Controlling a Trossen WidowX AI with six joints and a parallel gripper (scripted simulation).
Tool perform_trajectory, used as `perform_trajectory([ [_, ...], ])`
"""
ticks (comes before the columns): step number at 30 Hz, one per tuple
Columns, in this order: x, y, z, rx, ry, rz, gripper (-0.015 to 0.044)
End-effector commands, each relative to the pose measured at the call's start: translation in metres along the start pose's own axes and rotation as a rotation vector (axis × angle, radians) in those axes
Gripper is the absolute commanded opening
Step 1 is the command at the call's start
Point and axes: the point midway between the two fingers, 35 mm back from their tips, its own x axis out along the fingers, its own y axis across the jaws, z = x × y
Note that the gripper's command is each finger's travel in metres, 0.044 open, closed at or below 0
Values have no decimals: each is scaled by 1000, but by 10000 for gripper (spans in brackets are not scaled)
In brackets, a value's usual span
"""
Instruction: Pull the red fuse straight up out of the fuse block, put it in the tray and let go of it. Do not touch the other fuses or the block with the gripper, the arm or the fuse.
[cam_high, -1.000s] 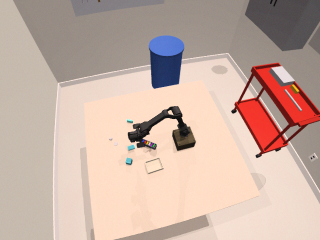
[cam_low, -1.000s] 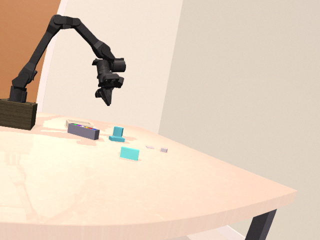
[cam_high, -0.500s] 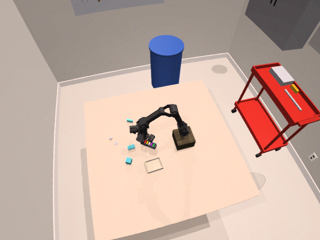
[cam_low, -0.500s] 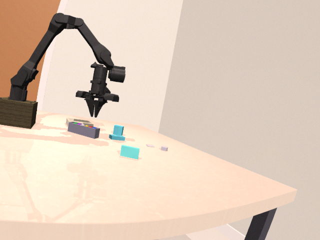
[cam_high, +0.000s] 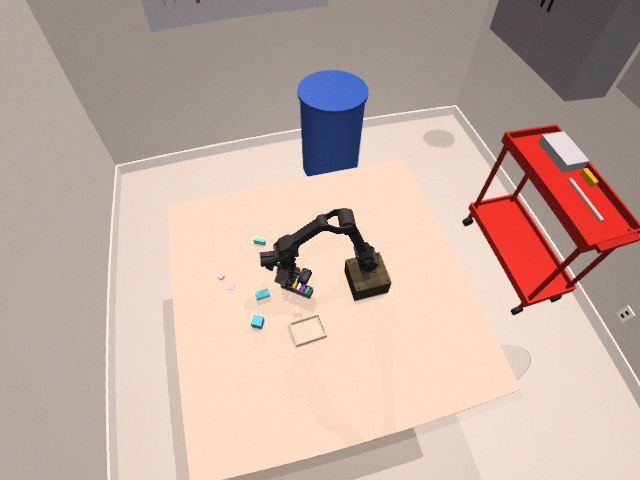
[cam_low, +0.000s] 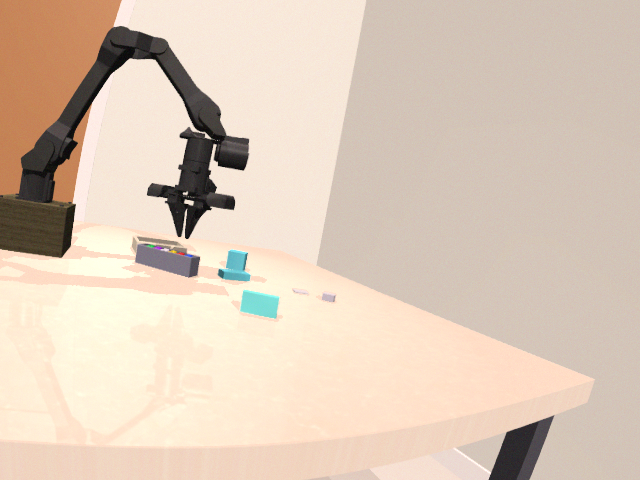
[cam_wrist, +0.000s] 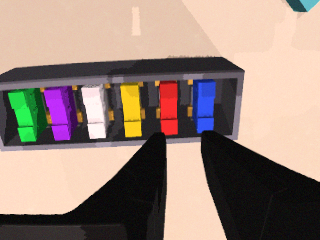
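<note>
Plainly, reading the wrist view from its left edge across, the fuse block (cam_wrist: 120, 108) holds six fuses upright in a row: green (cam_wrist: 27, 115), purple (cam_wrist: 60, 114), white (cam_wrist: 94, 112), yellow (cam_wrist: 132, 110), then the red fuse (cam_wrist: 168, 108), then blue (cam_wrist: 204, 106) at the right end. The red fuse sits seated in its slot, second from the right, not yet lifted.

Below it in that frame the gripper (cam_wrist: 180, 139) hangs with its fingers drawn to a narrow gap and nothing between them. The gap seems set a little wider than the red fuse, and lined up a touch to its right, probably so the tips can drop either side of it alone. In the exterior view the tips (cam_low: 185, 233) stand above the block, apart from it.

Room is tight: yellow and blue flank the red fuse closely, and the block's walls run just beside the row, so only a vertical path looks safe. The tray (cam_high: 307, 330) lies toward the lower middle of the top view, near the block, with bare table (cam_high: 361, 361) between.
</note>
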Motion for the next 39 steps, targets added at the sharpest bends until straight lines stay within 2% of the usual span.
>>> perform_trajectory([
  [1,5,2,0,-6,-2,8,74],
  [25,28,3,1,-6,-2,8,74],
  [39,29,3,1,-6,-2,8,74],
])
